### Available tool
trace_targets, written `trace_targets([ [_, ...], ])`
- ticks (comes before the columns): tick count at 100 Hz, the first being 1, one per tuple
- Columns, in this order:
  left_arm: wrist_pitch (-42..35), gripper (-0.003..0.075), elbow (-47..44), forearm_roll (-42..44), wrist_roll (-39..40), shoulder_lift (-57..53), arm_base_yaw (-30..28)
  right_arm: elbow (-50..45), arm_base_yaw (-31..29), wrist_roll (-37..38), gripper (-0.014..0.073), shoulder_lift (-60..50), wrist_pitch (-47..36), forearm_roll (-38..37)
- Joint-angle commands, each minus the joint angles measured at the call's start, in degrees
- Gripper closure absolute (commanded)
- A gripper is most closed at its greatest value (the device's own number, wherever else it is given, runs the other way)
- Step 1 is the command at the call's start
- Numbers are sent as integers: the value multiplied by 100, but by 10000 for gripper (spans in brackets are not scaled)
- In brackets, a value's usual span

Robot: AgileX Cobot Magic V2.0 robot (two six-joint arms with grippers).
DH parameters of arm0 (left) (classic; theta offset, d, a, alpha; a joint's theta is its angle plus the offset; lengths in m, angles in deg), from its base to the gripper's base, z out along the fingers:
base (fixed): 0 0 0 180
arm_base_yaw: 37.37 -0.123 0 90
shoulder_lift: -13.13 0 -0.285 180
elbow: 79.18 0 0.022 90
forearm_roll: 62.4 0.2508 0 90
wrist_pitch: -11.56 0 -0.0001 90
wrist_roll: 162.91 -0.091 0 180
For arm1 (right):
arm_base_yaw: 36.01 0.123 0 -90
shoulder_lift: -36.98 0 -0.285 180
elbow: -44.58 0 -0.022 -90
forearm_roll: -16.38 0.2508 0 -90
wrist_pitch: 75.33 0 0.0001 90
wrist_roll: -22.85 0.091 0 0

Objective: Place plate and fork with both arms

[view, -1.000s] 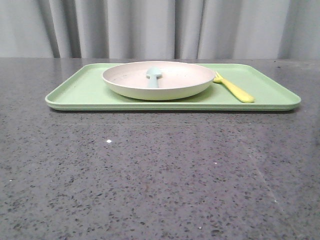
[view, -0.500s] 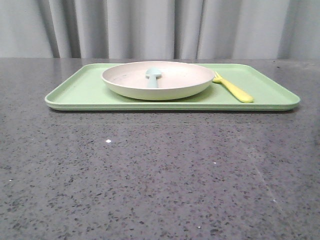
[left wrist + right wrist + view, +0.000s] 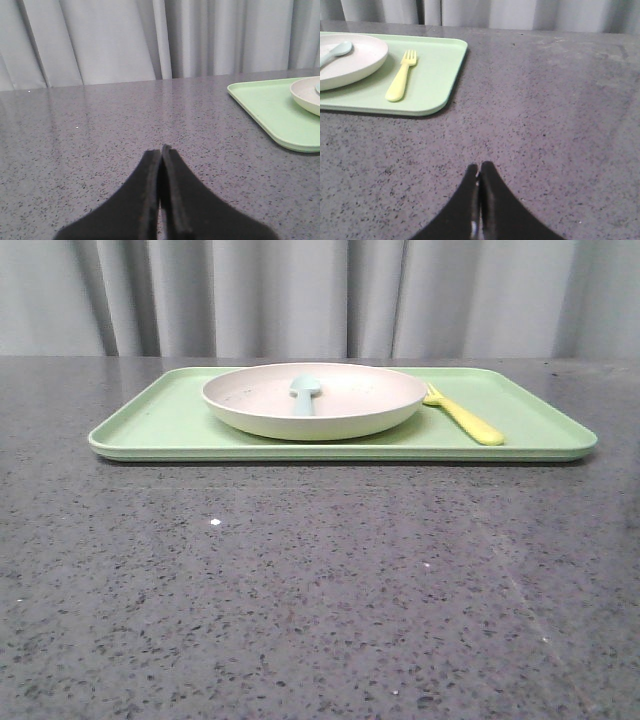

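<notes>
Gray curtains [image 3: 300, 295] hang behind a dark, speckled table [image 3: 320, 590]. On the far part of the table lies a light green tray [image 3: 160, 425]. It is flat and long.

On the tray sits the plate [image 3: 350, 405]. It is round, cream-colored and shallow, with a raised rim. It sits near the middle of the tray. A pale blue spoon [image 3: 305, 392] lies inside the plate.

Just beside the plate, on my right side, lies the fork [image 3: 462, 416]. It is yellow and small. It rests flat on the tray, with its tines pointing away from me. The tines do not touch the plate.

My left gripper [image 3: 161, 148] is out over the bare table, well apart from the tray. Its two black fingers are pressed together and hold nothing.

My right gripper [image 3: 480, 165] is over the bare table too, off past the tray's near right corner. Its fingers are pressed together as well, with nothing between them. Neither gripper touches the plate or the fork.
</notes>
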Motion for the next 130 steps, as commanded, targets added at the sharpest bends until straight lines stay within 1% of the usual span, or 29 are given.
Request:
trace_targets([
  [1,-491,741,-78,10,53,-183,-12,71,-43,-324,713,-136,-606,182],
  [10,-491,741,-78,10,53,-183,-12,45,-119,-716,713,-136,-777,431],
  [18,-491,741,-78,10,53,-183,-12,-1,-239,-862,713,-136,-992,606],
  [34,-491,741,-78,10,53,-183,-12,-199,-455,-863,713,-136,-1449,656],
  [82,-491,741,-78,10,53,-183,-12,-832,-461,-852,713,-136,-2136,634],
  [93,-491,741,-78,10,53,-183,-12,-833,-461,-814,713,-136,-2142,504],
  [105,-491,741,-78,10,53,-183,-12,-833,-461,-443,713,-136,-2148,187],
  [130,-491,741,-78,10,53,-183,-12,-833,-461,-405,713,-136,-2159,186],
])
